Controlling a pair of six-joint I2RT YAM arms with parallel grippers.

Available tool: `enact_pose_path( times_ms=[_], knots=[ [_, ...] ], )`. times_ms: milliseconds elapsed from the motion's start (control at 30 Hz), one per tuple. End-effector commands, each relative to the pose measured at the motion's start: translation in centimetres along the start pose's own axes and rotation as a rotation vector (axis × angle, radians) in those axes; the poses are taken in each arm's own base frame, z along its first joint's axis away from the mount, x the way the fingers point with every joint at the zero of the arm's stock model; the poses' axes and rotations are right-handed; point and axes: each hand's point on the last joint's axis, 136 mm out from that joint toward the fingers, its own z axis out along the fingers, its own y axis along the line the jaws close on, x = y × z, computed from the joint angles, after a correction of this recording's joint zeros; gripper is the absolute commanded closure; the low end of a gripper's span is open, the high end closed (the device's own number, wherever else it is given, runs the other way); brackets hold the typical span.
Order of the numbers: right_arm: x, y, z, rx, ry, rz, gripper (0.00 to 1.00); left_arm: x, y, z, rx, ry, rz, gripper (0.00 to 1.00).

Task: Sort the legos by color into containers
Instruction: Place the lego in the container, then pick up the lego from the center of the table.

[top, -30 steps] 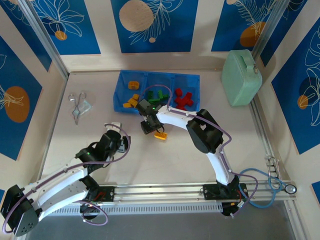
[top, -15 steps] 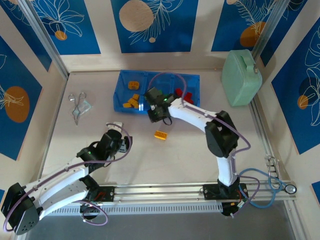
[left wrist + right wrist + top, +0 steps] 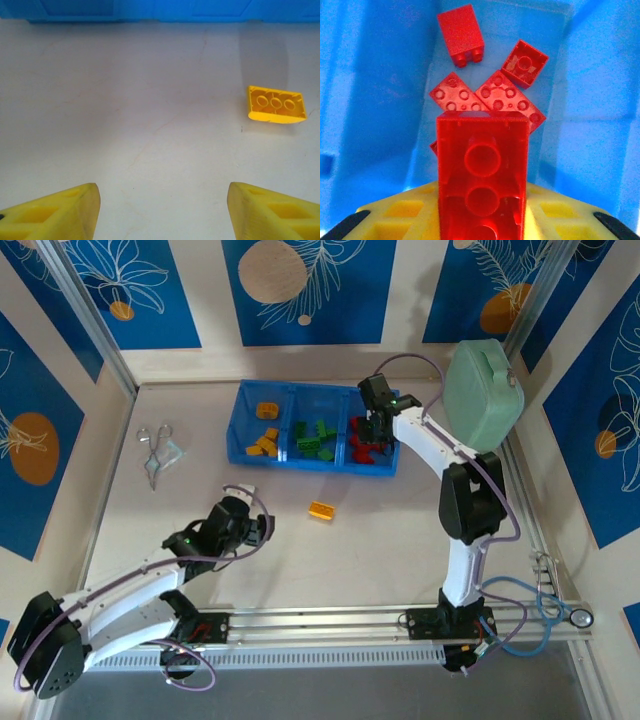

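The blue tray point(image 3: 243, 405) holds yellow-orange bricks point(image 3: 264, 442) in its left compartment, green bricks point(image 3: 313, 436) in the middle and red bricks point(image 3: 362, 447) on the right. My right gripper point(image 3: 377, 426) hovers over the right compartment, shut on a red brick point(image 3: 482, 175) whose hollow underside faces the wrist camera, above several red bricks point(image 3: 485, 97). One yellow-orange brick point(image 3: 320, 509) lies upside down on the table point(image 3: 276, 104). My left gripper point(image 3: 160, 210) is open over bare table, left of and nearer than that brick, with nothing between its fingers point(image 3: 55, 212).
A mint green handled case point(image 3: 482, 392) stands at the back right beside the right arm. Scissors point(image 3: 152, 452) and a small clear bag point(image 3: 172, 451) lie at the left. A metal rail point(image 3: 330, 620) runs along the near edge.
My right gripper swung from the table near the yellow-orange brick, past the middle compartment, to over the right compartment, carrying the red brick. The left gripper shifted slightly right.
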Motion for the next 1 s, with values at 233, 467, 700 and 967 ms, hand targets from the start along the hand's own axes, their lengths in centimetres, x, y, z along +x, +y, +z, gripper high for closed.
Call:
enact_pose_path(
  times_ms=[233,467,700,967],
  knots=[
    [-1.0,-0.2,-0.7,0.004,-0.017,0.009,0.23,-1.8,-4.1,1.3,0.092,0.029,0.065,0.31],
    [-1.0,-0.2,-6.2,-0.017,-0.134,0.017,0.22,-2.8,-7.2,3.5,0.161,0.076,0.109,0.28],
    [1.1,-0.5,-9.5,-0.044,-0.184,0.029,0.19,-2.5,-10.8,7.1,0.203,0.186,0.169,0.27],
    [3.7,-1.3,-9.9,-0.053,-0.176,0.059,0.16,-0.7,-14.1,10.5,0.195,0.339,0.244,0.2]
  ],
)
